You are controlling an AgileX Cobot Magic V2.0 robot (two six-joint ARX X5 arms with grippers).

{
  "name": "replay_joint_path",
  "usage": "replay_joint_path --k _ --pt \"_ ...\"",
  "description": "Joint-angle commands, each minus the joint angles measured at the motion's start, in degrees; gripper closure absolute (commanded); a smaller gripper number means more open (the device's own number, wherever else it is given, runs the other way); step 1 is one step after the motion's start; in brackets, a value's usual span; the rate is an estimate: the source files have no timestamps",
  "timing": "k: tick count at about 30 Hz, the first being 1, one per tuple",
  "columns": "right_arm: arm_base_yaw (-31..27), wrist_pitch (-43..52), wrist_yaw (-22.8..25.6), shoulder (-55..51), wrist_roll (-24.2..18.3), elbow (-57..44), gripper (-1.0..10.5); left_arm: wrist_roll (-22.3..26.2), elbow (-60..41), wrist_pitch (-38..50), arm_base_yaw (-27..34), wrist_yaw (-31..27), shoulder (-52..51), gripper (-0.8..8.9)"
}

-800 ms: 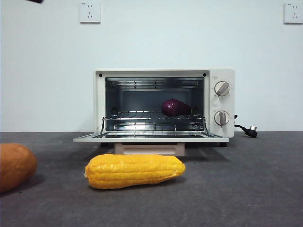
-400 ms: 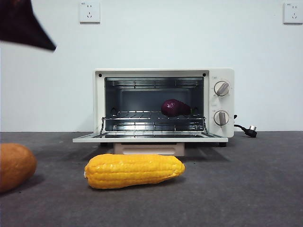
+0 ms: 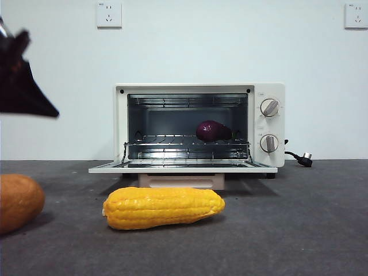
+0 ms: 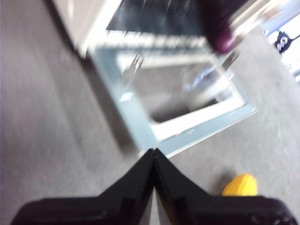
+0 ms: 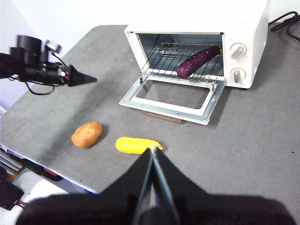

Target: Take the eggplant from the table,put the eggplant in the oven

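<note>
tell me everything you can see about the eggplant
The eggplant is dark purple, glossy and elongated, with a rounded end toward the open door. It lies on the wire rack inside the oven, toward the side with the knobs, slanting from near the front of the rack back toward the knob-side wall. Only the rack touches it; neither gripper is near it.

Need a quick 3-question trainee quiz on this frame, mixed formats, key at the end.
1. True or false: the eggplant lies on the wire rack inside the oven.
2. Which item lies nearest the open oven door? A) corn cob B) orange-brown vegetable C) power plug
3. Fill in: the left claw holds ____.

Key: 1 true; 2 A; 3 nothing, both jaws shut together.
</note>
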Motion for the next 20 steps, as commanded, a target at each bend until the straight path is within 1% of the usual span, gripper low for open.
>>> replay_joint_path --k 1,4,14,20 --pt "0.0 -1.4 0.0 -0.3 0.5 0.0 9.6 0.3 -0.3 1.0 -0.6 0.8 4.3 8.20" --pt "0.0 -1.4 0.1 -0.3 0.6 0.0 9.6 1.3 -0.3 2.0 -1.1 0.8 7.4 8.20" --pt "0.0 -1.4 0.0 -0.3 1.3 0.0 9.6 1.1 -0.3 6.3 -1.7 0.9 14.0 8.20" --pt "0.0 -1.4 0.1 -0.3 1.3 0.0 9.6 1.0 -0.3 8.3 -3.8 1.1 16.2 8.20"
